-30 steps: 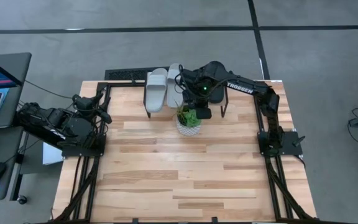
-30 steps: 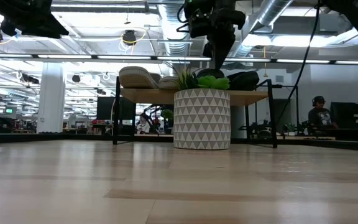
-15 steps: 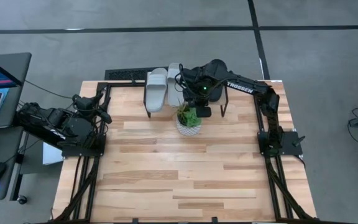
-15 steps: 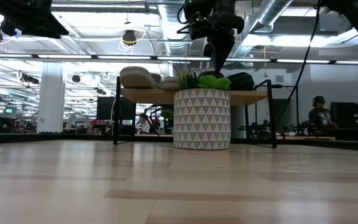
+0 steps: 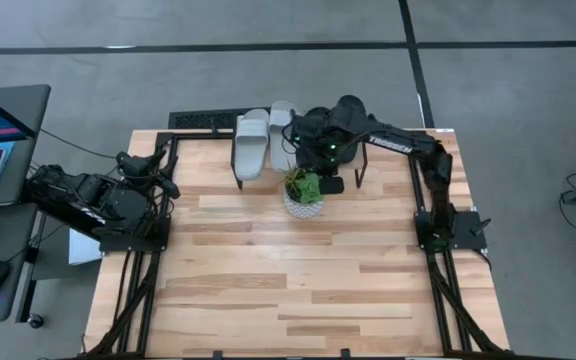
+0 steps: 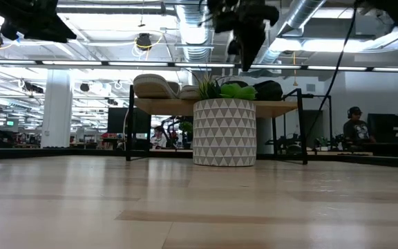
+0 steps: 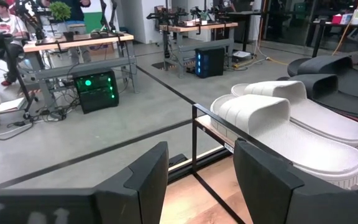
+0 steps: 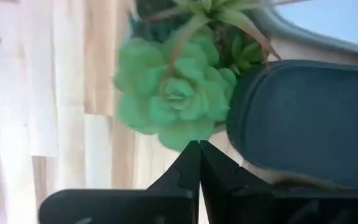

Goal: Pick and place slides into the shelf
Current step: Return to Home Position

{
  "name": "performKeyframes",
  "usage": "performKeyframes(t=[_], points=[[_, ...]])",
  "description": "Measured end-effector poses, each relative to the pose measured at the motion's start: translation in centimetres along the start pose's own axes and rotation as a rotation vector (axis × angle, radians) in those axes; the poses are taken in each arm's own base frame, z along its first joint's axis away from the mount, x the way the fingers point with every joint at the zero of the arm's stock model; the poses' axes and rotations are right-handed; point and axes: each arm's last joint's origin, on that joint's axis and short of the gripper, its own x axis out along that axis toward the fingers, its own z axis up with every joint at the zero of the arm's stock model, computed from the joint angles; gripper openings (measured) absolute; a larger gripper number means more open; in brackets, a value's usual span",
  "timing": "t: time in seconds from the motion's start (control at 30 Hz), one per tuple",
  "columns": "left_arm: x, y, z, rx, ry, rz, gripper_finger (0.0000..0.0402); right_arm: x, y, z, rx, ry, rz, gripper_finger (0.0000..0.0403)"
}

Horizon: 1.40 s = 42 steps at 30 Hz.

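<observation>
The shelf (image 6: 282, 107) stands at the table's far edge on thin black legs. Two light grey slides (image 5: 251, 146) lie side by side on its left part, soles on the plank. The black slides (image 5: 349, 120) lie on its right part, mostly hidden under my right arm; one black heel (image 8: 309, 118) shows in the right wrist view. My right gripper (image 8: 197, 148) is shut and hangs above the shelf's near edge, over the plant, holding nothing. My left gripper (image 7: 199, 149) is open and waits at the table's left edge, facing the grey slides (image 7: 291, 124).
A potted succulent (image 5: 304, 192) in a white patterned pot (image 6: 224, 131) stands on the table just in front of the shelf, right under my right gripper. Bare tabletop (image 5: 298, 280) stretches toward the near edge. A person sits at a desk far behind (image 6: 354, 124).
My right gripper has barely moved above the shelf and plant. The slides and the pot stay where they were.
</observation>
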Motion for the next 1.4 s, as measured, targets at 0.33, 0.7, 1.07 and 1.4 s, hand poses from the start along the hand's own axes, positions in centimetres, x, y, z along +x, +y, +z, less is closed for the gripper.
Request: performKeyframes(t=[0.33,0.7,1.07,1.4], points=[[0.0,0.0,0.0,0.001,0.005,-0.006,0.0171,-8.6,1.2,-4.8,0.181,-0.231,-0.245,0.0],[0.0,0.1,-0.1,-0.002,-0.007,0.013,0.0171,-20.1,5.4,-12.2,0.186,-0.894,-0.505,0.0],[-0.3,0.1,0.1,0.014,-0.06,0.019,0.0171,-9.1,5.2,-14.9,0.232,-1.226,-0.394,0.0],[-1.7,-0.7,-0.1,0.057,-0.062,-0.265,0.0171,-1.1,9.2,-16.3,0.194,-1.468,-0.19,0.0]])
